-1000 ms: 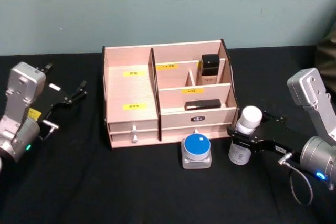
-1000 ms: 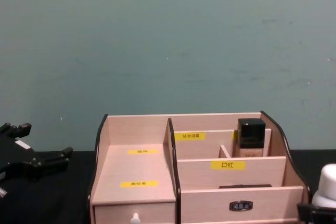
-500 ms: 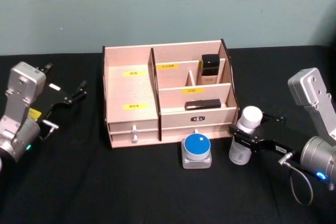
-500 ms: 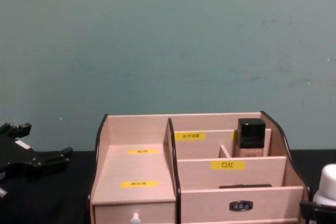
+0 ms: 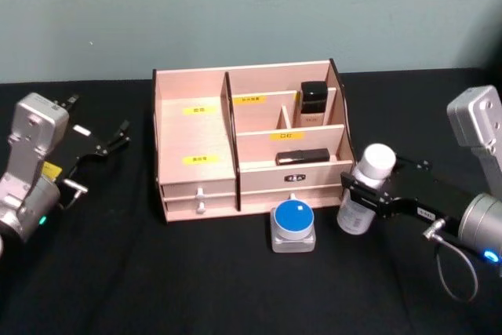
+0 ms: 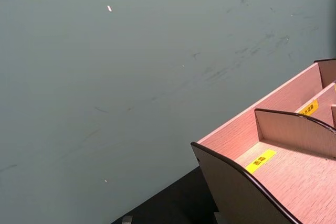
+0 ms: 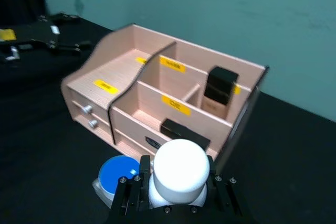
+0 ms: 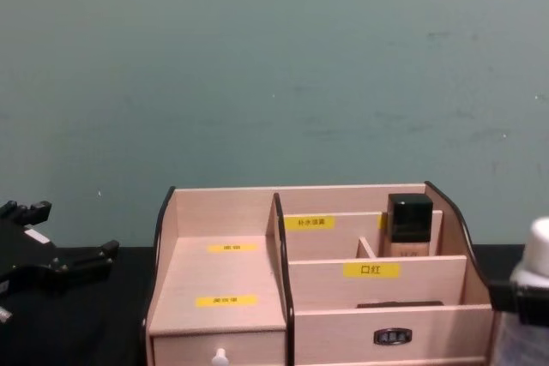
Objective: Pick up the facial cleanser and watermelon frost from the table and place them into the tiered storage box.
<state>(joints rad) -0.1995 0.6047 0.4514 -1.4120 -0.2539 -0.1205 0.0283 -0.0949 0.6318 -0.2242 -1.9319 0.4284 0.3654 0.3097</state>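
White-capped facial cleanser bottle [image 5: 376,162] at lower right, clamped in right gripper [image 5: 362,194], tilted, beside light-wood tiered storage box [image 5: 196,135]. Raise above side wall [image 5: 345,140] before swinging in. Left gripper [image 5: 110,140] parked mid-left, spread.

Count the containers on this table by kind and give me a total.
Bottles: 2 (white-capped bottle in right tool, black-capped bottle in storage box)
Blue-lidded jar: 1
Flat black case: 1
Storage box: 1
Total: 5

Tiered storage box [image 5: 196,135]: light wood, mid-table, toward far edge. Blue-lidded jar [image 5: 294,221] just before its front. White-capped bottle [image 5: 377,160] tilted beside its right end, clamped in right gripper [image 5: 358,197].
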